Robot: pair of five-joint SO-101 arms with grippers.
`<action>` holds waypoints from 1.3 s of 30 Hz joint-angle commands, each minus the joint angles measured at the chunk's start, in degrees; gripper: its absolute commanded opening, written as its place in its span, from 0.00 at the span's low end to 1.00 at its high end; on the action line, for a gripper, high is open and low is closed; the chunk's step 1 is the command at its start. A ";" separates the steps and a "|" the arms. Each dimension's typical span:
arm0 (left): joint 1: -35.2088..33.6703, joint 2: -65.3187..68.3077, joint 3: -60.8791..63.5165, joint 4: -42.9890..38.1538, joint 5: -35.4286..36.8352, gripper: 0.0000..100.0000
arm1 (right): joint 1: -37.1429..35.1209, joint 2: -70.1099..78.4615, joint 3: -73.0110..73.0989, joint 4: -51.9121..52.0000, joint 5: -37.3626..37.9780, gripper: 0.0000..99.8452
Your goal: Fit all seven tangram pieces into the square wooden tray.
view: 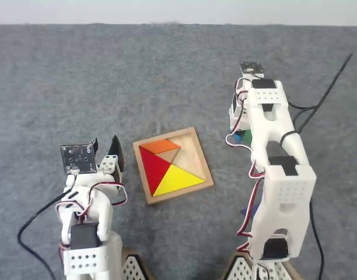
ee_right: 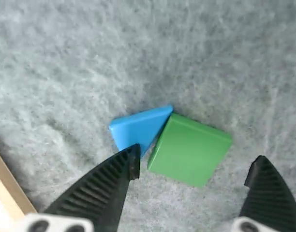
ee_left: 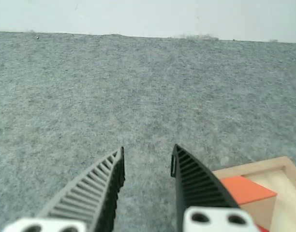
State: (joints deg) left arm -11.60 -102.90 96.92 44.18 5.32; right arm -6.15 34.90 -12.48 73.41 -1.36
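Note:
The square wooden tray (view: 203, 162) lies mid-table and holds an orange piece (view: 161, 146), a small tan triangle, a red triangle (view: 153, 166) and a yellow triangle (view: 177, 178). The rest of its floor is bare wood. My right gripper (ee_right: 196, 162) hangs open over a green square (ee_right: 189, 149), with a blue triangle (ee_right: 138, 128) touching the square's side. In the high view the green square (view: 244, 137) peeks out beside the right gripper (view: 239, 129), to the right of the tray. My left gripper (ee_left: 148, 154) is open and empty above the carpet left of the tray (ee_left: 283, 166), with the orange piece (ee_left: 244, 188) beside its finger.
Grey carpet (view: 137, 76) covers the table. A black cable (view: 327, 93) runs from the right arm toward the back right. Red and white wires (view: 245, 175) hang along the right arm near the tray's right side. The tray's edge (ee_right: 7, 193) lies close to the right gripper.

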 commanded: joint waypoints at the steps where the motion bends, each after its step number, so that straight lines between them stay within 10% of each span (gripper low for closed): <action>1: 0.35 -0.97 -0.48 0.88 -0.79 0.15 | 0.13 1.27 -1.14 1.10 -2.11 0.36; 28: 0.35 -0.97 -0.48 0.88 -0.79 0.15 | 3.91 -3.91 -1.14 4.00 -3.34 0.05; 39: 0.44 -0.97 -0.48 0.88 -0.79 0.15 | -14.37 -19.74 -0.79 10.42 12.31 0.07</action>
State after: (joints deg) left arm -11.60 -102.90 96.92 44.88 5.32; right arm -11.25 20.92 -12.57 82.64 2.77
